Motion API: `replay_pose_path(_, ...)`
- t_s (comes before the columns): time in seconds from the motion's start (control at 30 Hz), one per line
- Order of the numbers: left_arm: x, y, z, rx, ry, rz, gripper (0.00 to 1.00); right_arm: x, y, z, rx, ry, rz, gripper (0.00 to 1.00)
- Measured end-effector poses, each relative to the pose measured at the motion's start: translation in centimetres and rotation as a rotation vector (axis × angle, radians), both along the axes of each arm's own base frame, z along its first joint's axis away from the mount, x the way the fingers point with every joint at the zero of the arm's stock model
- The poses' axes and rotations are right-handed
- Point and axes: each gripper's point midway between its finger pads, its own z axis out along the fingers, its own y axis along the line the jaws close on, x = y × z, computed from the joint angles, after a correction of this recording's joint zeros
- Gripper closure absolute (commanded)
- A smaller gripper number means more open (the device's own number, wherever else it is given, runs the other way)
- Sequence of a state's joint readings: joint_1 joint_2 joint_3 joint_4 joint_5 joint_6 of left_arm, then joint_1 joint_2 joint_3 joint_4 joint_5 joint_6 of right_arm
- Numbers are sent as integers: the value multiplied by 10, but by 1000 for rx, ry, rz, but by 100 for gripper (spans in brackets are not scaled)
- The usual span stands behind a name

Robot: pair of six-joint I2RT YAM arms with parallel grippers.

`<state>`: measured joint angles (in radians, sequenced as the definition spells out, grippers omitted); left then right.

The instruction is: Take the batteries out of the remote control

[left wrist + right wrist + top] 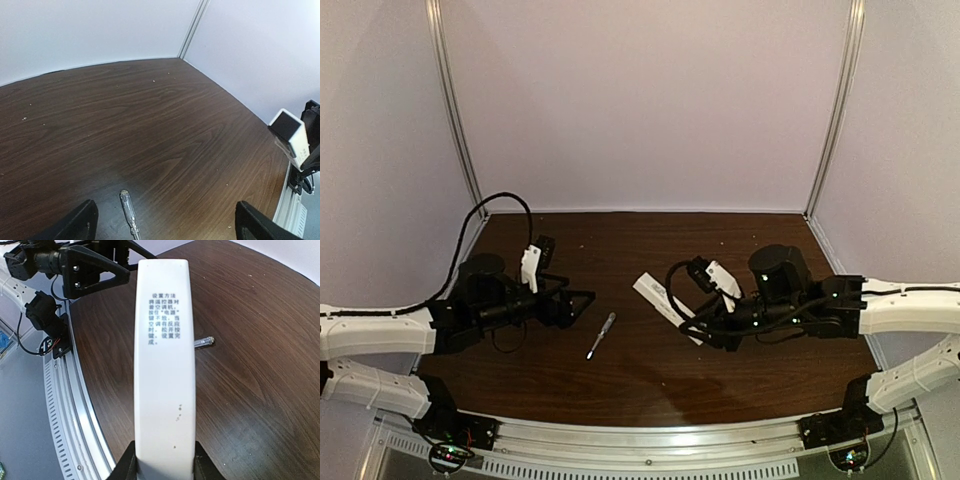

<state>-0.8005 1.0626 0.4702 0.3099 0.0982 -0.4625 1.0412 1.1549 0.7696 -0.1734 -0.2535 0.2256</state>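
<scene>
The dark wooden table (650, 375) fills the floor of a pale-walled enclosure, with both arms reaching in low over it from the near edge. The top view alone shows the two together: the left arm comes in from the left and bends toward the middle, and the right arm comes in from the right, its forearm lying nearly level and its wrist turned toward the centre.

The right gripper (692, 325) pinches the remote control (658, 298) by one end. From above, the remote is a white bar slanting away from the gripper toward the back left, right of the table's centre. Whether it touches the wood cannot be told. Only the right wrist view shows its face up close: plain white, with a block of small printed characters near the far end and a few dark specks lower down, the two black fingers (127, 464) pressed against its long sides.

The left gripper (582, 300) is spread wide and holds nothing. In its own wrist view the fingertips (75, 226) sit far apart at the bottom corners.

A small silvery screwdriver (601, 335) lies on the table between the two grippers, nearer the left one. The right wrist view shows only its handle end past the remote's edge.
</scene>
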Motion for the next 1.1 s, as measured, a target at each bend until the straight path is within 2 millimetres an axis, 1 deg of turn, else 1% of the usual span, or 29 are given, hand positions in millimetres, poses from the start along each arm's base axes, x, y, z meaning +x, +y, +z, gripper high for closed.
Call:
replay_pose_path(0.17,2,-7,-6,21,-41,-33,3,-4,10,10,-2,-43,80,100)
replay_pose_path(0.23,-5,-15,-5,19,-75,-102,3,-6,13,11,-7,-58,111,100)
replay_pose_path(0.33,-20,-24,-2,-4,-138,-213,3,-10,16,10,-26,-70,159,100)
replay_pose_path(0.37,-29,-27,-1,-13,-162,-266,3,-11,16,9,-33,-67,173,100)
replay_pose_path(0.43,-39,-30,-1,-19,-189,-329,3,-14,18,7,-49,-69,205,100)
replay_pose_path(0.53,-52,-34,3,-43,-243,-414,3,-21,19,2,-69,-68,257,100)
replay_pose_path(0.6,-63,-36,6,-67,-284,-475,5,-24,19,0,-81,-65,284,100)
replay_pose_path(0.7,-80,-40,-1,-84,-304,-576,10,-28,20,-5,-104,-49,318,100)
replay_pose_path(0.9,-97,-47,-15,-84,-289,-708,15,-33,27,-19,-145,-7,377,100)
replay_pose_path(1.03,-101,-50,-14,-89,-298,-751,19,-38,31,-29,-173,24,412,100)
replay_pose_path(1.1,-102,-52,-12,-93,-305,-766,24,-41,34,-32,-185,30,428,100)
